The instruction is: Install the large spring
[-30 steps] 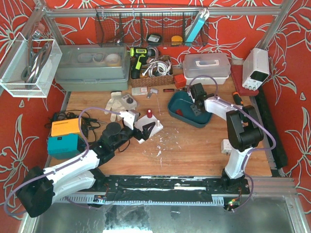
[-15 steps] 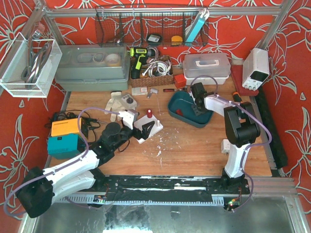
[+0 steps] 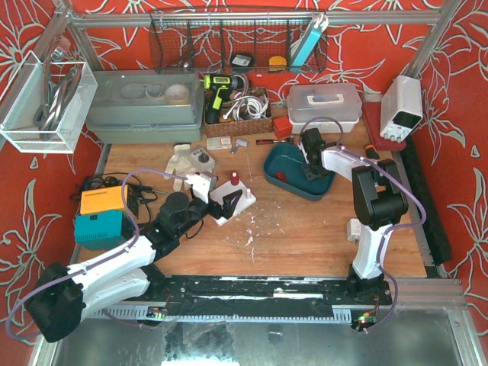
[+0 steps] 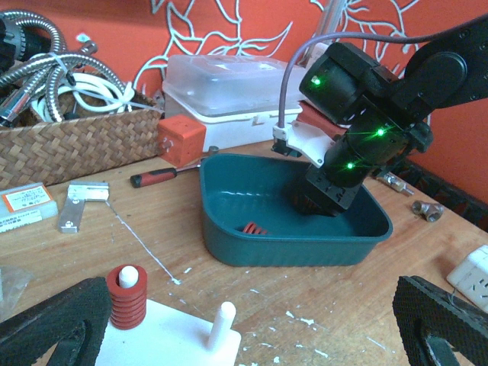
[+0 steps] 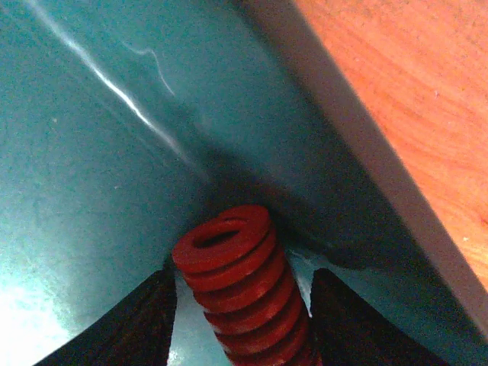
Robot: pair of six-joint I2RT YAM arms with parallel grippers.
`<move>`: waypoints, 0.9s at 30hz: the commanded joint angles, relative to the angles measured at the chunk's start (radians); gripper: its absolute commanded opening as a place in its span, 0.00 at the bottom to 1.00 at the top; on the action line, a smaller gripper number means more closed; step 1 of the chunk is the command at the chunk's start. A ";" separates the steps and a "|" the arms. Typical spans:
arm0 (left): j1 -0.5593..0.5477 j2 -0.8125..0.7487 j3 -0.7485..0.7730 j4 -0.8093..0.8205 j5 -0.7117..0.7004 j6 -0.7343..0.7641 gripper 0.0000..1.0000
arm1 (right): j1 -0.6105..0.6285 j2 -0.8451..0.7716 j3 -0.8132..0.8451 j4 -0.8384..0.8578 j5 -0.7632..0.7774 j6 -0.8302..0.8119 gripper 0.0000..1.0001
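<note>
Red spring (image 5: pixel 232 282) between right claw (image 5: pixel 244 335) fingers; perhaps second spring (image 4: pixel 252 227) in tray (image 4: pixel 229 248).

Wooden table (image 3: pixel 305 229), teal tray (image 3: pixel 274 160), white peg base (image 4: pixel 183 335), wicker basket (image 3: pixel 236 128)

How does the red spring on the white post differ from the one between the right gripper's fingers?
Post spring is threaded on its post; tray spring has an empty core. Post spring stands on the white base; tray spring sits in the teal tray's corner. Both are red coils.
</note>
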 commanded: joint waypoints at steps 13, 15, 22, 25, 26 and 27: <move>-0.007 -0.019 -0.005 0.017 -0.020 0.019 1.00 | -0.024 0.054 -0.011 -0.114 -0.045 0.005 0.49; -0.006 -0.017 -0.005 0.017 -0.019 0.019 1.00 | -0.023 0.056 -0.001 -0.125 -0.045 -0.002 0.49; -0.006 -0.019 -0.006 0.015 -0.023 0.020 1.00 | -0.017 0.026 -0.016 -0.096 -0.090 -0.047 0.27; -0.006 -0.017 -0.004 0.013 -0.026 0.021 1.00 | -0.008 0.004 -0.024 -0.078 -0.096 -0.059 0.24; -0.006 -0.017 -0.003 0.011 -0.026 0.021 1.00 | -0.004 -0.003 -0.025 -0.072 -0.099 -0.063 0.23; -0.007 -0.018 0.000 0.009 -0.025 0.020 1.00 | -0.002 -0.011 -0.028 -0.067 -0.104 -0.063 0.22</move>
